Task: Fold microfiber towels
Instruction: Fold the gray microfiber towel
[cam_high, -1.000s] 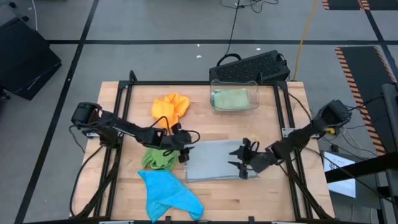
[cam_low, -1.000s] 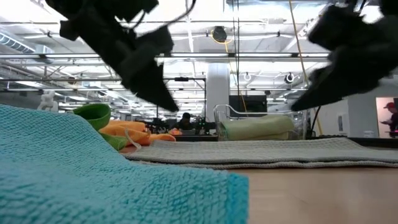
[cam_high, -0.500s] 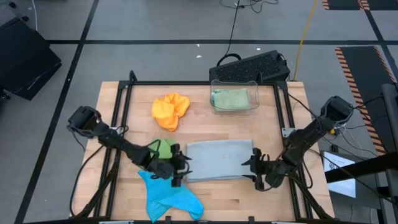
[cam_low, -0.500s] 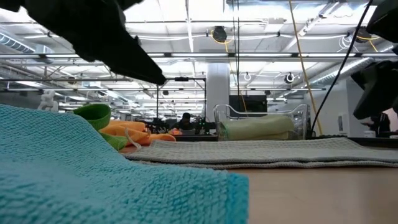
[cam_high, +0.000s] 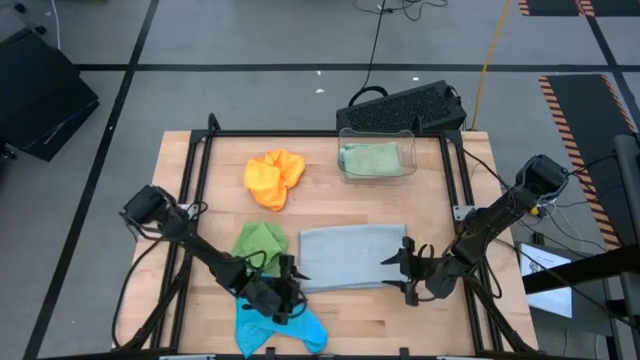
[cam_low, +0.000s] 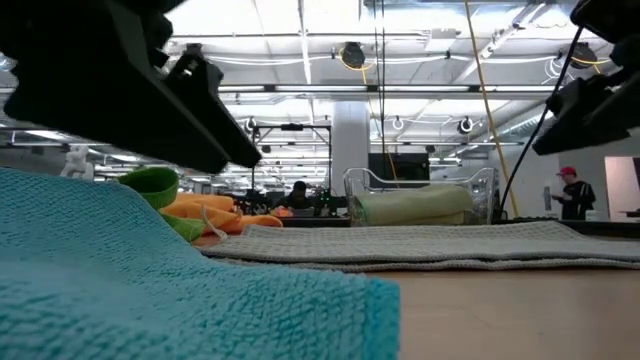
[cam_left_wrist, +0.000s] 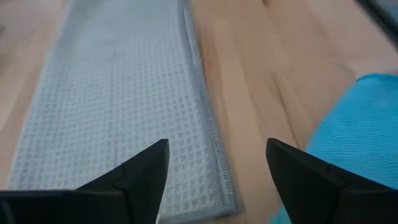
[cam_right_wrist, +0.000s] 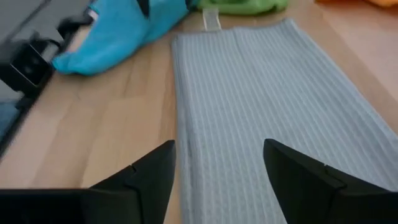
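Grey towel (cam_high: 352, 257) is lying flat and spread at the table's centre, a touch toward five o'clock, with one arm at each short end. Left gripper (cam_high: 288, 283) is hovering at the towel's seven o'clock corner, above the blue towel (cam_high: 275, 322), fingers spread wide and holding nothing. Right gripper (cam_high: 407, 272) is hanging at the four o'clock corner, jaws likewise wide and empty.

Folding well, by my judgement, is asking both grippers to pinch the near corners at matching points, lift together, and carry that edge evenly toward twelve o'clock so the hems meet squarely; pinching only the top layer and keeping the cloth taut between the arms should prevent wrinkles.

Bright green towel (cam_high: 259, 243) is sitting at nine o'clock of the grey one, the orange towel (cam_high: 273, 177) at eleven o'clock, and a pale green towel (cam_high: 371, 158) is resting inside the clear bin (cam_high: 408, 170) at twelve o'clock.

A small white tag (cam_right_wrist: 211, 19) is showing beside the bright green cloth, its writing unreadable.
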